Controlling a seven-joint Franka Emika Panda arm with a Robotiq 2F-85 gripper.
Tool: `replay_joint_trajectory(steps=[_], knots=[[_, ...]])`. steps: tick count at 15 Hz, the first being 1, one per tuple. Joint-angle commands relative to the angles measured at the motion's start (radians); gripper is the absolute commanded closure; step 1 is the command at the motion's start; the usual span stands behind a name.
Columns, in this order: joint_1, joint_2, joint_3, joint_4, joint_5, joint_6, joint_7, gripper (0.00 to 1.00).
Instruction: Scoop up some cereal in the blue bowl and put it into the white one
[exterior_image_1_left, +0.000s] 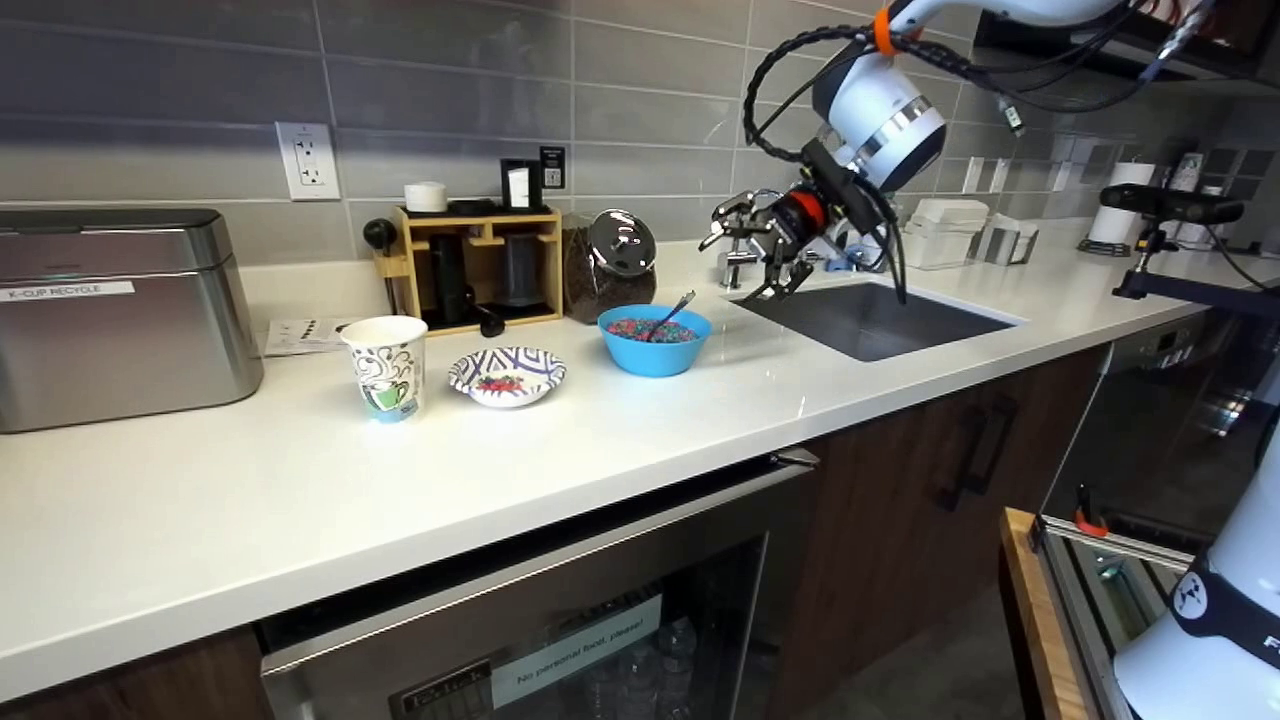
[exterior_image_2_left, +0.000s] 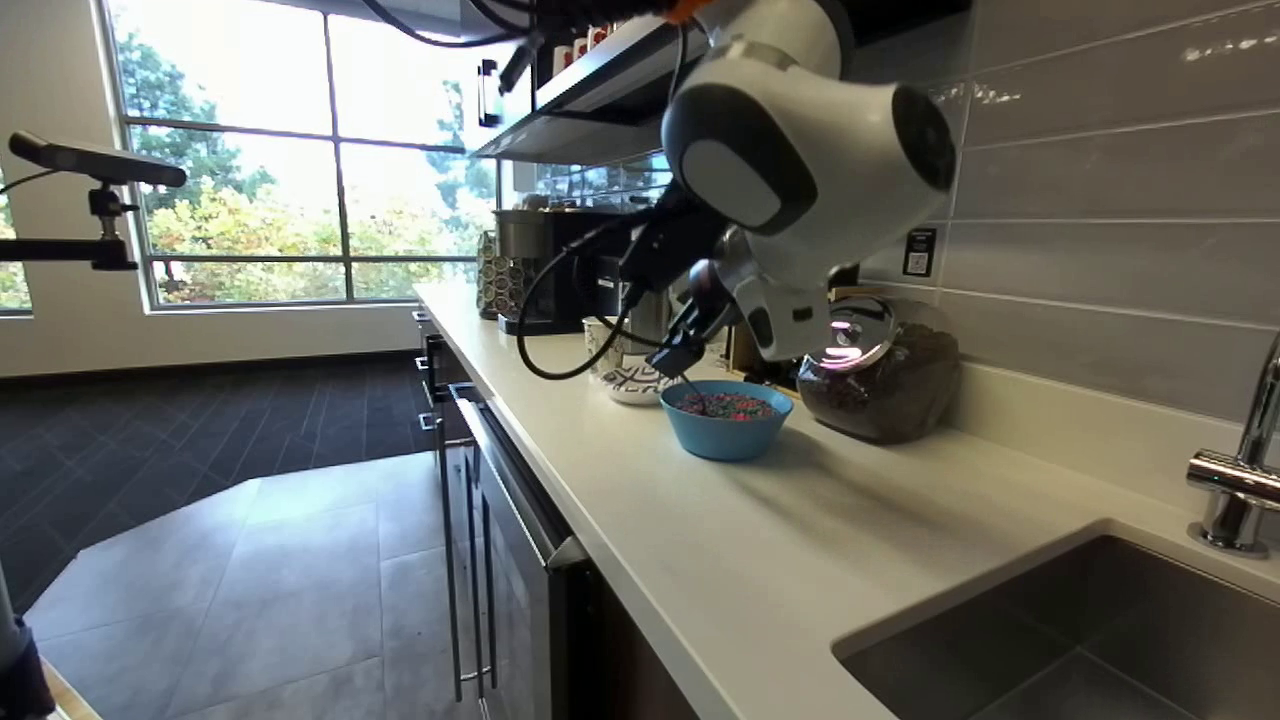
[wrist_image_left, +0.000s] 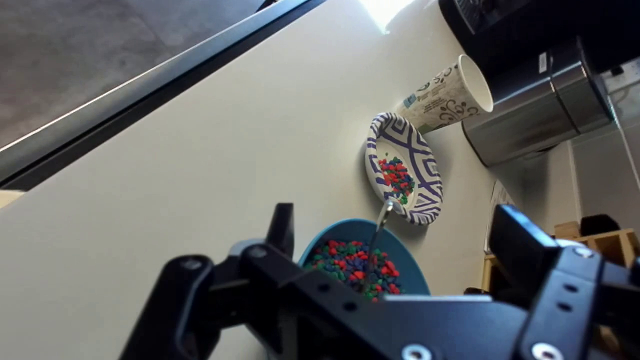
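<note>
You have the claw near and above the blue bowl, its jaws spread wide, apart from the metal utensil leaning in the cereal. That bowl sits between the front and back edges of your worktop, near the sink. Farther from the sink, back from the front edge, the white patterned bowl beside the paper cup holds some cereal.

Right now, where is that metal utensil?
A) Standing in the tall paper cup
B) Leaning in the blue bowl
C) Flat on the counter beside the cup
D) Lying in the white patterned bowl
B: the wrist view shows the metal utensil slanting up out of the colourful bits in the blue bowl, its lower end out of sight, and an exterior view shows the same.
</note>
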Motion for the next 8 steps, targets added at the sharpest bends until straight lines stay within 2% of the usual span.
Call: replay_joint_trajectory(steps=[1,2,3,5,8], knots=[[0.021,-0.255,0.014,-0.132,-0.232,0.090,0.032,0.00],[0.020,-0.314,0.030,-0.154,-0.295,0.104,0.046,0.00],[-0.002,-0.172,0.015,-0.057,-0.192,0.035,0.013,0.00],[0.000,-0.224,0.017,-0.071,-0.207,0.039,0.028,0.00],[-0.002,-0.196,0.017,-0.067,-0.204,0.040,0.025,0.00]])
